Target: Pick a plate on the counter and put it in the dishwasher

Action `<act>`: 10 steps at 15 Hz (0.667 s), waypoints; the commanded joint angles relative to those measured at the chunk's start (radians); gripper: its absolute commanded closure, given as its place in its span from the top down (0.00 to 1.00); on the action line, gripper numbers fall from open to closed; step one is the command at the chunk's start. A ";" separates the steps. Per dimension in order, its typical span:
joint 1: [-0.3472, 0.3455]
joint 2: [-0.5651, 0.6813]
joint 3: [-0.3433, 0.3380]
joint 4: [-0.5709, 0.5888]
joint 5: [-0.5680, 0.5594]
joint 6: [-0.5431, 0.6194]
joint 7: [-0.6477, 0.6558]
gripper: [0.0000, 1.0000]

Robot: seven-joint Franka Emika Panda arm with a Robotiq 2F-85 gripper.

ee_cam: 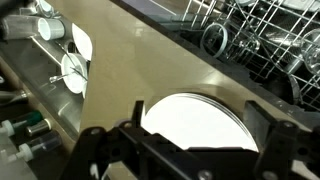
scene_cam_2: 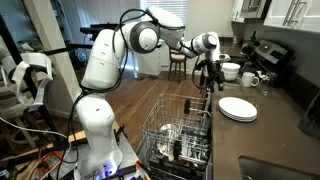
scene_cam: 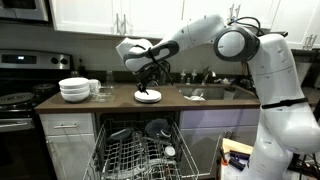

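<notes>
Item: white plate (scene_cam: 147, 96), flat on tabletop (scene_cam: 110, 104) above open dishwasher (scene_cam: 135, 152); end effector (scene_cam: 150, 82) poised overhead, jaws fully spread and empty (presumably aligning for pickup).

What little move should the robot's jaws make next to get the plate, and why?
Probably move left, toward the stove, while lowering. The open jaws hang above the plate, not touching it, and it lies flat on the counter. Getting closer would let them reach its rim before closing.
</notes>
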 commanded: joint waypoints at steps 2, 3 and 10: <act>0.045 0.065 -0.010 0.060 -0.116 0.001 0.021 1.00; 0.052 0.074 -0.008 0.068 -0.139 0.005 0.018 1.00; 0.079 0.132 0.025 0.082 -0.304 0.069 -0.041 1.00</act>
